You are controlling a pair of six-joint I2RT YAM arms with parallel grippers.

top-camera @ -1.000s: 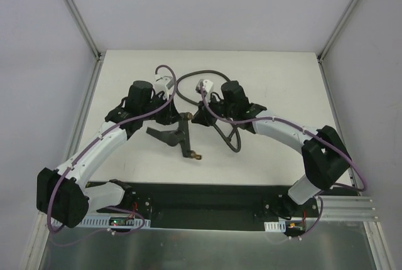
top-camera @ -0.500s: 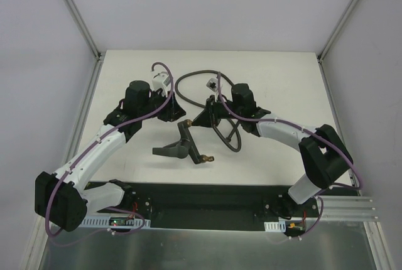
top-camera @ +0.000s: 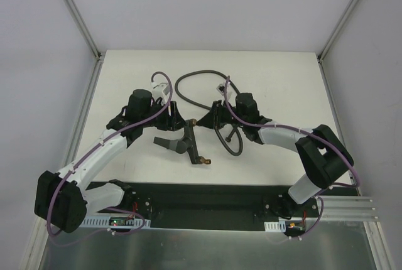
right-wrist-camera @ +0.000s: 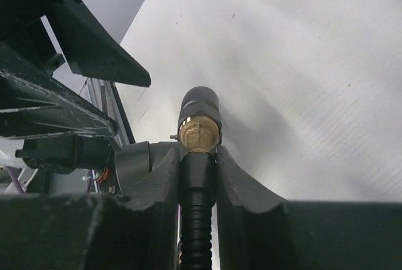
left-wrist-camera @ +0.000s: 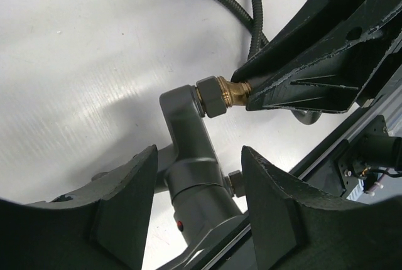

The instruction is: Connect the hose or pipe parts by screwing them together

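Behind fitting (top-camera: 187, 144): hose (top-camera: 188, 75) (looped, loose).

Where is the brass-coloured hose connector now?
Left wrist view, mid-table: the brass-coloured hose connector meets the dark-grey T-shaped fitting, just beyond the right gripper clamping the hose.

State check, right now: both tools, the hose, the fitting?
left tool: open, fingers either side of the fitting, not clamping it.
right tool: shut on the hose end, behind its brass connector.
hose: end mated to a fitting port; rest looped on the table.
fitting: joined to the hose; thread depth not visible.
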